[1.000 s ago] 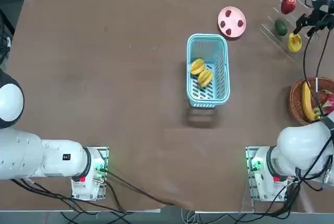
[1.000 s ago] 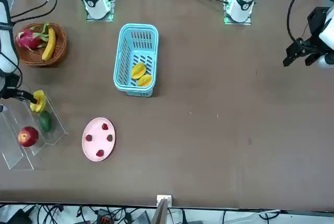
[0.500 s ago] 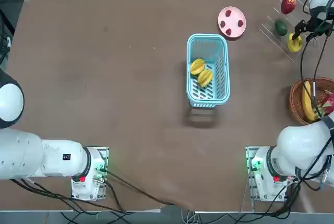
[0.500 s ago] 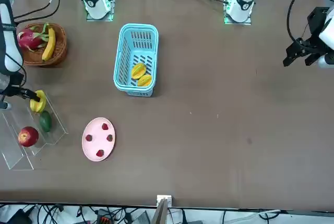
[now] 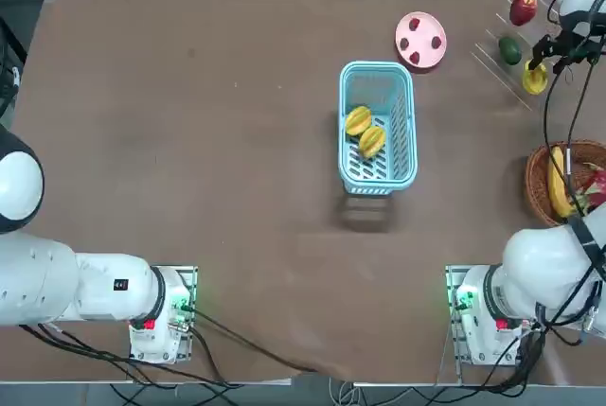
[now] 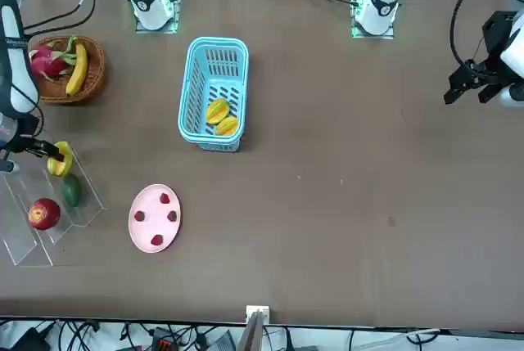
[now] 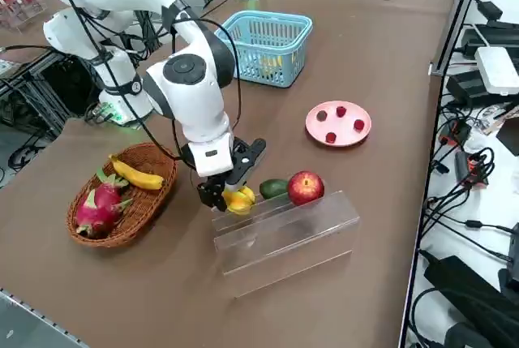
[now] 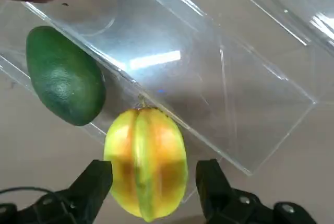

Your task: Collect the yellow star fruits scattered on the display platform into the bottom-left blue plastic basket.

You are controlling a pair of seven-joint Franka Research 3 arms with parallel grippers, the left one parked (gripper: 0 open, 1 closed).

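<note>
While two star fruits (image 5: 365,132) already lay in the blue basket (image 5: 377,128), the third fruit (image 8: 145,161) sat on the rack's (image 7: 284,234) low ledge — one left to collect. The right gripper (image 8: 154,187) hung over it, jaws spread to either side of the fruit, nothing gripped yet. A green fruit (image 8: 66,75) lay just beside and a red apple (image 7: 305,187) beyond — tight quarters. The wicker basket (image 7: 122,190) and pink plate (image 5: 420,39) stood well apart.
</note>
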